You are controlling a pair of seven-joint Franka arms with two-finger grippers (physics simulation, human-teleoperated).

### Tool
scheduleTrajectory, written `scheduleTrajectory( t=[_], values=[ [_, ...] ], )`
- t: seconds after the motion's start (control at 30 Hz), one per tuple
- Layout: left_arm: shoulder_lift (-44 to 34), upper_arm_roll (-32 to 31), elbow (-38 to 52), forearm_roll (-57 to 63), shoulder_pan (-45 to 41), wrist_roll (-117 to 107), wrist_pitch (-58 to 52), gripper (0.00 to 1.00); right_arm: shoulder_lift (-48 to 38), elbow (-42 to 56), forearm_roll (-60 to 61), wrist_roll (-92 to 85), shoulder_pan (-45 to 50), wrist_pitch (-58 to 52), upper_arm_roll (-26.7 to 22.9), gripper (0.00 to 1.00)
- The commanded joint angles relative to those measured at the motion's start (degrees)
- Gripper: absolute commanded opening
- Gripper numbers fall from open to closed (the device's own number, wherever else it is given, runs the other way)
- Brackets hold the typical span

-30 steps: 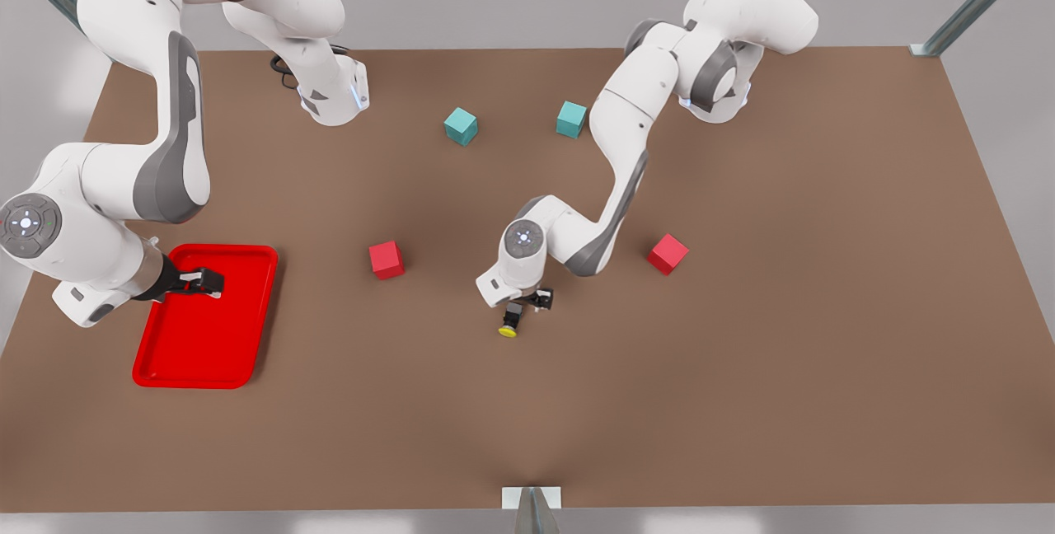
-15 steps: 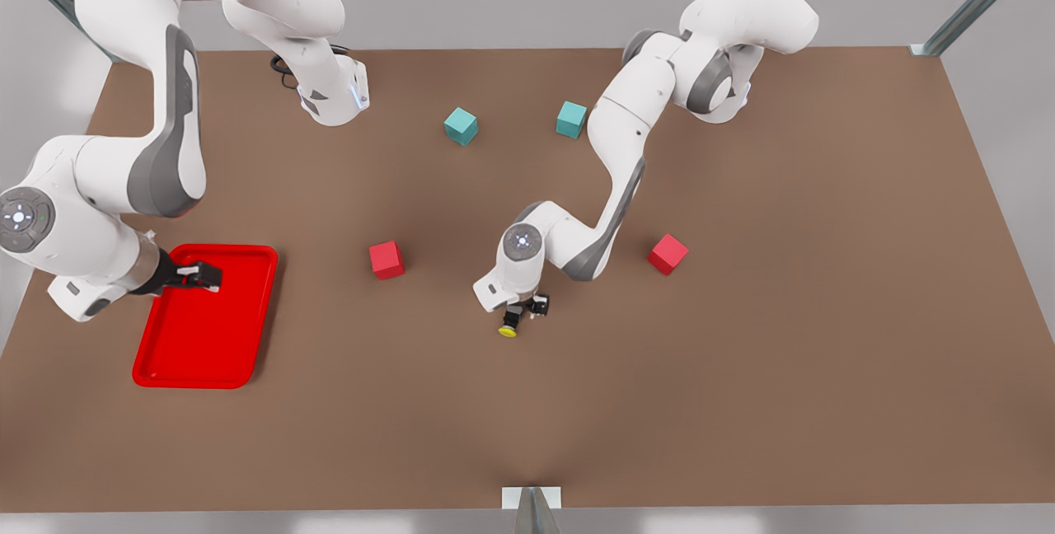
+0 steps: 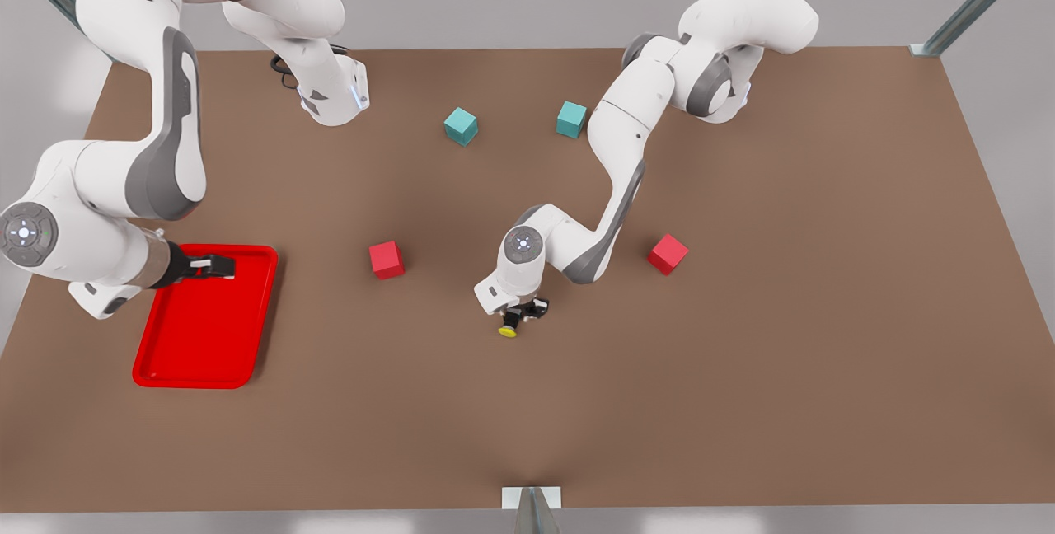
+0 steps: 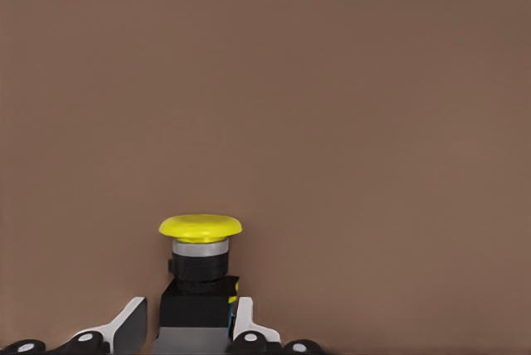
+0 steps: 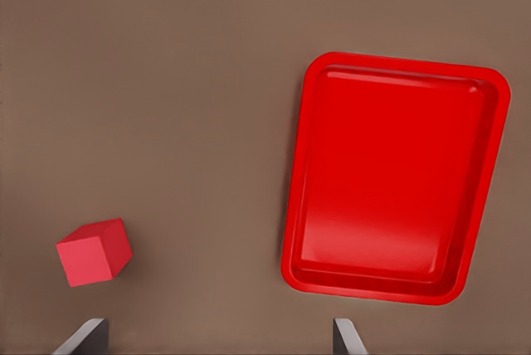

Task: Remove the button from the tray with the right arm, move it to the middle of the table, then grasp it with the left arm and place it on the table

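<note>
Front view: 2 red cubes flank left gripper closing around button.

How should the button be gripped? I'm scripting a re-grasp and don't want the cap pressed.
Grip the black boxy body of the button, not the yellow cap: its flat opposite sides suit two fingers, while the domed cap overhangs. Come from the body end, away from the cap, as the left gripper does at mid-table. The right gripper waits open over the tray.
</note>
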Motion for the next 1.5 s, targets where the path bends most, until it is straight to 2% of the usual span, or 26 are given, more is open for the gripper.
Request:
scheduleTrajectory(
  t=[0.0,0.1,0.43,0.57,0.6,0.63,0.67,0.73,0.83,0.9,1.03,1.07,1.1,1.2,1.47],
  values=[
    [-0.1,0.0,0.0,0.0,0.0,0.0,-0.8,0.54,-0.1,0.0,0.2,0.6,0.0,-0.5,0.0,1.0],
    [-0.5,0.0,-0.1,0.0,0.0,-0.1,-1.1,0.47,0.0,0.0,0.1,0.7,0.1,-0.5,0.0,1.0],
    [-4.4,-0.8,-0.2,-3.7,3.6,-1.4,-3.3,0.47,1.7,0.0,-0.2,1.7,0.4,0.5,0.1,1.0],
    [-6.4,0.3,-0.5,-3.5,9.1,-3.1,4.0,0.47,2.0,0.1,-0.6,1.8,2.1,2.8,0.2,1.0],
    [-6.8,3.2,-0.4,-3.6,9.1,-8.2,4.2,0.47,2.0,0.4,-0.7,1.8,3.7,3.2,0.2,1.0],
    [-6.6,3.8,-1.0,-3.5,9.0,-17.1,11.0,0.47,2.3,1.3,-0.6,2.0,4.1,3.9,0.2,1.0],
    [-6.5,4.0,-1.1,-3.1,8.8,-23.4,13.3,0.47,2.9,1.3,-0.6,2.0,4.0,4.0,0.2,1.0],
    [-6.5,9.4,-1.4,-2.9,6.2,-36.8,16.3,0.47,3.2,1.4,-0.7,2.0,3.5,4.0,0.0,1.0],
    [-5.8,14.6,-4.8,-2.6,3.3,-47.5,25.2,0.48,3.1,1.4,-0.7,2.0,3.5,3.6,0.0,1.0],
    [-5.1,24.5,-9.6,-2.6,-4.1,-55.9,25.3,0.48,3.5,1.3,-0.7,1.7,3.0,3.9,-0.5,1.0],
    [-4.0,25.7,-12.9,3.5,-7.9,-59.3,25.2,0.49,4.0,1.3,-0.7,1.9,3.2,3.9,-0.5,1.0],
    [-1.9,32.1,-16.0,3.5,-13.0,-61.7,25.2,0.49,4.0,1.3,-0.7,1.9,3.2,3.9,-0.5,1.0],
    [3.6,37.9,-16.1,3.5,-16.6,-67.5,25.3,0.49,4.0,1.3,-0.7,1.8,3.2,3.8,-0.5,1.0],
    [7.8,40.2,-15.8,3.8,-17.7,-78.2,30.4,0.49,4.0,1.3,-0.7,1.9,3.3,3.9,-0.5,1.0],
    [12.5,41.8,-17.0,3.8,-19.9,-80.8,38.4,0.49,4.3,1.3,-0.7,1.3,3.1,3.9,-0.5,1.0]
  ],
)
